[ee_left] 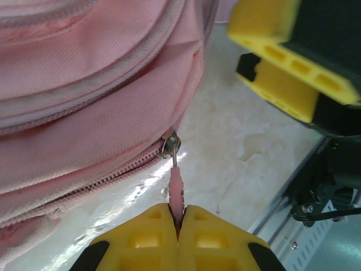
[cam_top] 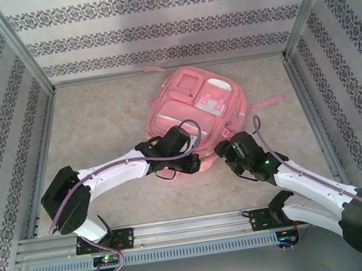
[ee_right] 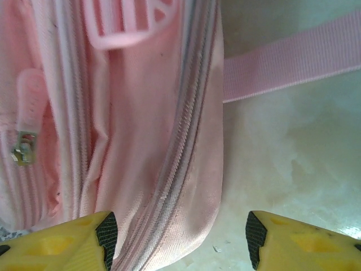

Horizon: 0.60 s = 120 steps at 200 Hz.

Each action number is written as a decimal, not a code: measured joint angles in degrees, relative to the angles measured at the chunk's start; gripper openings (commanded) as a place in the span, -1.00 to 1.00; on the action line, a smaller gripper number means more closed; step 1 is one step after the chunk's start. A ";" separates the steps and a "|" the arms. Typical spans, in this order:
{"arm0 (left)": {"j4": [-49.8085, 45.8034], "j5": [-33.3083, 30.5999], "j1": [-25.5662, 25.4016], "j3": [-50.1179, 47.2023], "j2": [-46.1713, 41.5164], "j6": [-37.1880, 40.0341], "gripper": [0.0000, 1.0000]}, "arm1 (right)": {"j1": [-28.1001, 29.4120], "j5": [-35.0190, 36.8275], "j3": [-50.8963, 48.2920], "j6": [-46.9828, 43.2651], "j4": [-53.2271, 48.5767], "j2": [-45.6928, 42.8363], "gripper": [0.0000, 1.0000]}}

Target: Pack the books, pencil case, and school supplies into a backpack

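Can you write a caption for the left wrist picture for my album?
Left claw pinches the pink zipper pull on the pink backpack.

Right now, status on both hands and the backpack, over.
Left hand shut on zipper pull. Right hand open over backpack corner. Strap lying beside it.

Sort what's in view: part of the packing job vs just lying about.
Job:
- large pink fabric backpack
- its small pink zipper pull, pinched in the shut left gripper
- right gripper, open at the backpack's edge

Just there:
- pale marbled tabletop
- aluminium frame rail
- patterned grey-and-white wall panels
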 measured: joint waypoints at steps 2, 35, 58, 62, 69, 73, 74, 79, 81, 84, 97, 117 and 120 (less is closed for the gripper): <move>-0.02 0.09 -0.09 0.20 0.20 0.00 -1.00 | 0.00 0.00 -0.20 0.13 0.24 0.00 0.22; -0.07 0.52 -1.27 1.97 1.70 0.02 -1.00 | 0.00 0.52 -2.84 1.60 3.43 1.29 -0.02; -0.07 0.52 -1.46 1.99 1.79 0.02 -1.00 | 0.00 1.68 -3.15 1.51 5.27 1.40 -0.31; -0.07 0.52 -1.46 1.99 1.79 0.02 -1.00 | 0.00 1.88 -3.15 1.46 5.44 1.40 -0.37; -0.07 0.52 -1.46 1.99 1.81 0.02 -1.00 | -0.02 2.34 -3.17 1.42 5.79 1.40 -0.46; -0.07 0.52 -1.46 1.99 1.81 0.02 -1.00 | -0.02 2.67 -3.17 1.62 6.05 1.40 -0.51; -0.07 0.52 -1.46 1.99 1.81 0.02 -1.00 | -0.04 2.69 -3.17 1.62 6.08 1.40 -0.52; -0.07 0.52 -1.49 1.99 1.81 0.02 -1.00 | -0.11 2.97 -3.17 1.36 6.32 1.40 -0.56; -0.07 0.52 -1.49 1.99 1.81 0.02 -1.00 | -0.13 3.04 -3.17 1.38 6.34 1.40 -0.57; -0.07 0.52 -1.49 1.99 1.81 0.02 -1.00 | -0.15 3.21 -3.17 1.07 6.43 1.42 -0.60; -0.04 0.50 -1.51 1.97 1.79 0.02 -1.00 | -0.44 3.58 -3.17 0.94 6.86 1.81 -0.71; -0.04 0.48 -1.51 1.97 1.81 0.02 -1.00 | -1.09 3.50 -3.17 0.59 7.69 3.21 -0.82; -0.04 0.50 -1.51 1.97 1.81 0.02 -1.00 | -1.27 3.37 -3.17 0.50 7.93 3.48 -0.83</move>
